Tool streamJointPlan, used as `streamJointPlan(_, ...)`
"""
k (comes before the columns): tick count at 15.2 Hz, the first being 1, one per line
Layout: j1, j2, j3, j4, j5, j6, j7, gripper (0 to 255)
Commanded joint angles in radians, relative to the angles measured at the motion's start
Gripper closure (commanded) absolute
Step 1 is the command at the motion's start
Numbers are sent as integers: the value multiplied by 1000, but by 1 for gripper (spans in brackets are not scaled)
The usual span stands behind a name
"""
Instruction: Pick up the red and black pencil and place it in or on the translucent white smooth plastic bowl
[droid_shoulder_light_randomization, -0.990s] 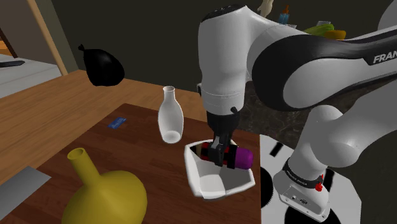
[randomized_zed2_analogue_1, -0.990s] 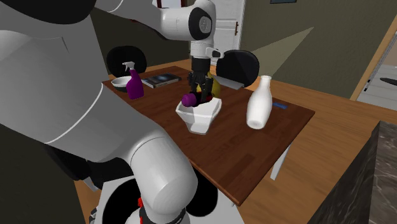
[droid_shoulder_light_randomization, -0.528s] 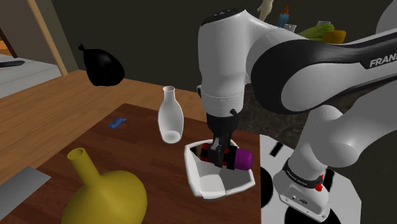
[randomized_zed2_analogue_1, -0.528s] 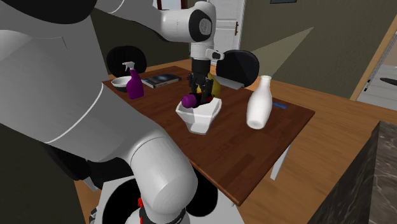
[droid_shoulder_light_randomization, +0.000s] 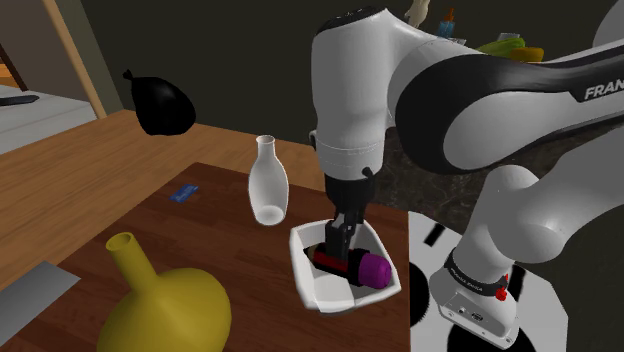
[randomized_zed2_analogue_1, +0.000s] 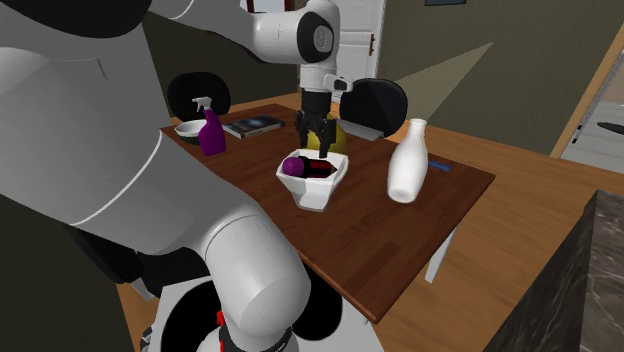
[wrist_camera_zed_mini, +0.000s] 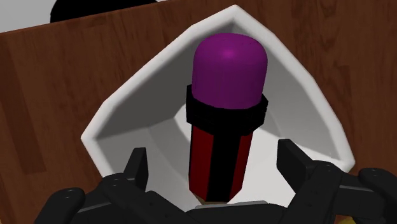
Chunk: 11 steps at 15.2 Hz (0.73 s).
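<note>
The jaws stand spread just above the white bowl (droid_shoulder_light_randomization: 305, 278), one on either side of the red and black pencil (droid_shoulder_light_randomization: 346, 264) and touching neither it nor the bowl's wall. The wrist view shows clear gaps between them and the pencil's striped body. The pencil lies inside the bowl, tilted. Its rounded purple end, set off by a black band, rests toward the rim on the shoulder view's right, and its red and black end sits under the jaws. The bowl has an angular rim and stands on the brown wooden bench (droid_shoulder_light_randomization: 210, 235), close to the edge nearest the stand. A white bottle (droid_shoulder_light_randomization: 267, 182) stands upright near the bowl, a yellow vase (droid_shoulder_light_randomization: 165, 305) further off. In the second exterior view a purple spray bottle (randomized_zed2_analogue_1: 211, 133) and a book (randomized_zed2_analogue_1: 253, 125) sit beyond the bowl.
</note>
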Motion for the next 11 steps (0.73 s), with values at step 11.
streamJointPlan(11,-12,13,-19,120,-23,-107,10,0)
